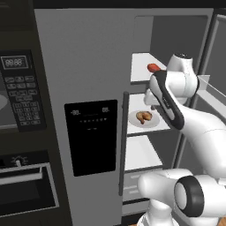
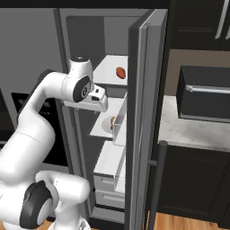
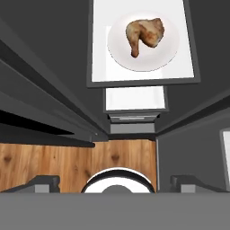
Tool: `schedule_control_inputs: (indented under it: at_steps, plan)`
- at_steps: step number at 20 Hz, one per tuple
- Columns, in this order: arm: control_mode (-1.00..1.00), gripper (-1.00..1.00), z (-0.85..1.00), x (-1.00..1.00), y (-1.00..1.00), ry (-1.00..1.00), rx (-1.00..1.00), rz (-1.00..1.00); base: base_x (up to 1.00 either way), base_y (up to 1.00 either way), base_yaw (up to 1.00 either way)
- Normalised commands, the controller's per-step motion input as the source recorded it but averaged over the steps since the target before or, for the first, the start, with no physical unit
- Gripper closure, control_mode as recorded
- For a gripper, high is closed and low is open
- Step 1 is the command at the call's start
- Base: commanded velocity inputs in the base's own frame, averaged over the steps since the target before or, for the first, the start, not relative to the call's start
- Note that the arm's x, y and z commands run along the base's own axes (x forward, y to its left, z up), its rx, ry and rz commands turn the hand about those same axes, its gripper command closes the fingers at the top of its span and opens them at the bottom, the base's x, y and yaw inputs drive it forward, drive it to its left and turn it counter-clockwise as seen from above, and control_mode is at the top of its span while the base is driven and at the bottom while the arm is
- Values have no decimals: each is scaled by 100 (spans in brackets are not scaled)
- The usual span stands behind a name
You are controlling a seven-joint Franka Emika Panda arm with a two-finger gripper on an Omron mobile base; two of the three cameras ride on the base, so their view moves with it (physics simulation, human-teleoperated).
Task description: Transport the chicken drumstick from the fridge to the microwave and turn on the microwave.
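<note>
- On a white plate on the middle fridge shelf lay the chicken drumstick, at about twelve o'clock in the hand view.
- It sat a bit toward the top of the plate, with its thin bone end pointing to about seven o'clock.
- Up one shelf, near one o'clock from the drumstick in the left base view, was a small red food. That one was not the food to take.
- Around them stood the fridge with its right door swung open.
- High over the plate hung the gripper, well apart from the meat, with its two fingers spread wide and nothing between them.
- I think the step was reaching in for the drumstick.
- To do it well, the hand should slide toward twelve o'clock until the meat is right under it, then go down and pinch the fat part.
- It should stay clear of the shelf above and not knock the plate.
- Far off at nine o'clock in the left base view waited the microwave.
</note>
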Motion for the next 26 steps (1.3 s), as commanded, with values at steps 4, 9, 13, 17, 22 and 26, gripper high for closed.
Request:
schedule_control_inputs:
  at_steps: [4, 9, 13, 17, 22, 26]
  plan:
    - [-100, -100, -20, 0, -24, 0, 3, 0, 0, 0, 0]
    - [-100, -100, -25, 0, -17, 0, 1, 0, 0, 0, 0]
    - [-100, -100, -27, 0, -8, -1, 0, 0, 0, 0, 0]
    - [-100, -100, -34, 2, 0, -8, 0, 0, 0, 0, 0]
    - [-100, -100, -36, 6, 0, -13, 0, 0, 0, 0, 0]
    - [-100, -100, -35, 23, 0, -11, 0, 0, 0, 0, 0]
